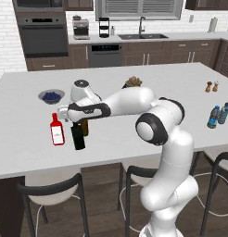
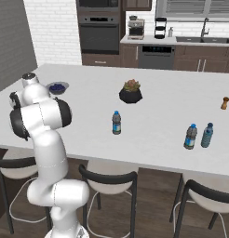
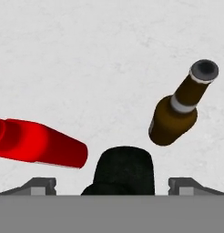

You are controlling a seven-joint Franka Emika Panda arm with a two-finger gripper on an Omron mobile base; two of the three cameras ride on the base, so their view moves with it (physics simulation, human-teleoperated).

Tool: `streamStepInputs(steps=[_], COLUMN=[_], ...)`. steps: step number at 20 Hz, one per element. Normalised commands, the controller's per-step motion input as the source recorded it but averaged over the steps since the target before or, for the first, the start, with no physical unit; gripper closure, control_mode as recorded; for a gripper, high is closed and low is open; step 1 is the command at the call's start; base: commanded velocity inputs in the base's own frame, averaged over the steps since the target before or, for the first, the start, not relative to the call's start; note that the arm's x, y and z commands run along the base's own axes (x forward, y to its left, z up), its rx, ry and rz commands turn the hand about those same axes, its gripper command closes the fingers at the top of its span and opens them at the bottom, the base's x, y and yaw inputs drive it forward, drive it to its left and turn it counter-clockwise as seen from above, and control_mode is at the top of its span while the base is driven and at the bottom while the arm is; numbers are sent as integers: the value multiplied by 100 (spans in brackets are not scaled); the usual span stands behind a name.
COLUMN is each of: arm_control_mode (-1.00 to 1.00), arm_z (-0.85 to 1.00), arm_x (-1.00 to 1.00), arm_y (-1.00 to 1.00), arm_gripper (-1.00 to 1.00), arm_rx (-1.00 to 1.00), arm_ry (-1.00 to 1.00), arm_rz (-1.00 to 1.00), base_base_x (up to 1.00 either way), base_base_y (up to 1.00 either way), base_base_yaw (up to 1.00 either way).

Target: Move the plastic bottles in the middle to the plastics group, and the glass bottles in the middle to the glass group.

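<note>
A squat black bottle stands upright on the white desk, directly under the gripper. In the hand view its dark body sits between the two finger tips, which stand wide apart on either side and do not seem to touch it, so the gripper looks open around the bottle, not clamped.

Just beside it, a slim brown bottle stands on one side and a red bottle with a white label on the other. The black bottle thus appears to be already in the glass group.

Further off, one plastic bottle with a blue label stands alone mid-desk, near a potted plant. Two more blue-labelled bottles stand together toward the far end. A bowl of berries sits behind the red bottle.

Judged by look, the black bottle is rigid, heavy for its size, smooth and breakable; a grip across the broad body is safer than the narrow neck. The lone plastic bottle is likely light, slightly squashy and easy to tip, best held gently at the labelled middle.
</note>
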Motion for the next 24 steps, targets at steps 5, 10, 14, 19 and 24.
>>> streamStepInputs(steps=[5, 10, 14, 19, 24], arm_control_mode=[-100, -100, -100, -100, -100], arm_z=[9, 25, 30, 48, 30], arm_x=[-17, -25, -14, -19, -47], arm_y=[0, 0, -9, -32, -68], arm_gripper=[-100, -100, -100, -100, -100], arm_rx=[0, 0, 0, 8, 10], arm_ry=[-6, -5, -4, -6, -1], arm_rz=[0, 0, 0, 0, 0], base_base_x=[0, 0, 0, 0, 0], base_base_y=[0, 0, 0, 0, 0], base_base_yaw=[0, 0, 0, 0, 0])
